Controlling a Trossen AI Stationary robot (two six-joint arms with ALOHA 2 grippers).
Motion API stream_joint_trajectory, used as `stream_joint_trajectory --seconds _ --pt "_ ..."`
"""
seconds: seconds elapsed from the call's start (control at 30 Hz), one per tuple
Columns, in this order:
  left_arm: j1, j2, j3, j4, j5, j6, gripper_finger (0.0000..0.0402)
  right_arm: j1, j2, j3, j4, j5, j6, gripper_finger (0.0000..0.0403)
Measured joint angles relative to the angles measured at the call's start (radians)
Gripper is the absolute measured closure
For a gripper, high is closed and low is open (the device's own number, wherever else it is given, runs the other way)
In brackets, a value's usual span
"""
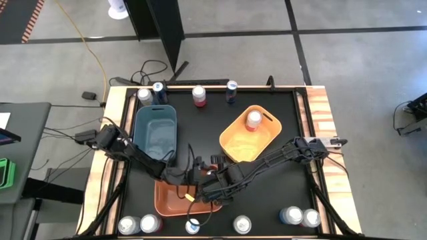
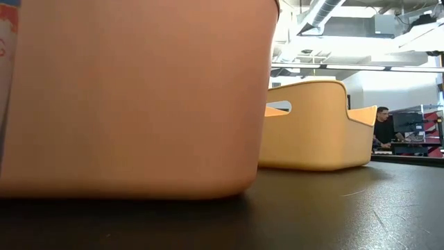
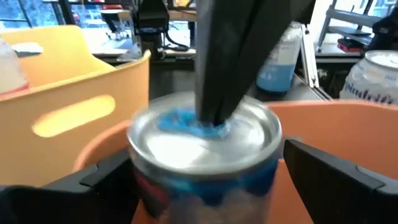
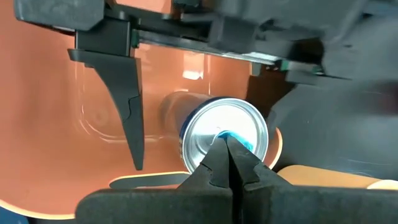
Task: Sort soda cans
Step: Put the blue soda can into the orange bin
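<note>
Right now I have both arms crossed over the orange rectangular plastic bin (image 1: 175, 202) at the near edge of the black surface (image 1: 293, 180). My left gripper (image 3: 211, 168) hangs over that bin with its fingers (image 4: 127, 102) spread wide, one on each side of a small metal soda can with a silver top and blue tab (image 3: 205, 146). I see a gap between each finger and the can, so nothing is clamped. The can stands upright inside the orange bin. My right gripper (image 4: 229, 163) has its fingers pressed together, their tips resting on the blue tab at the can's top.

Looking down from above, I see a yellow plastic bin (image 1: 250, 133) near the middle of the surface with one pink-bodied can (image 1: 253, 120) inside it, and a blue plastic bin (image 1: 155, 133) to its left. Four more cans (image 1: 199, 95) stand along the far edge, some with blue labels and one pink. Another row of silver-topped cans (image 1: 291, 215) lines the near edge on both sides of the orange bin.

From surface height the orange bin fills most of my sight, the yellow bin stands beyond it, and a person (image 2: 382, 128) sits in the room behind.
</note>
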Motion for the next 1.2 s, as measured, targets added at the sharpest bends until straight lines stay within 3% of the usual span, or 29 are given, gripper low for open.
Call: stream_joint_trajectory --seconds 0.47,1.2 --pt "-0.027 -0.136 0.0 -0.2 -0.047 0.014 0.0042 -0.001 0.0 0.0 0.007 -0.001 -0.006 0.0403" --pt "-0.15 -0.298 0.0 -0.386 -0.326 0.159 0.0042 -0.004 0.0 0.0 0.015 0.001 -0.009 0.0398"
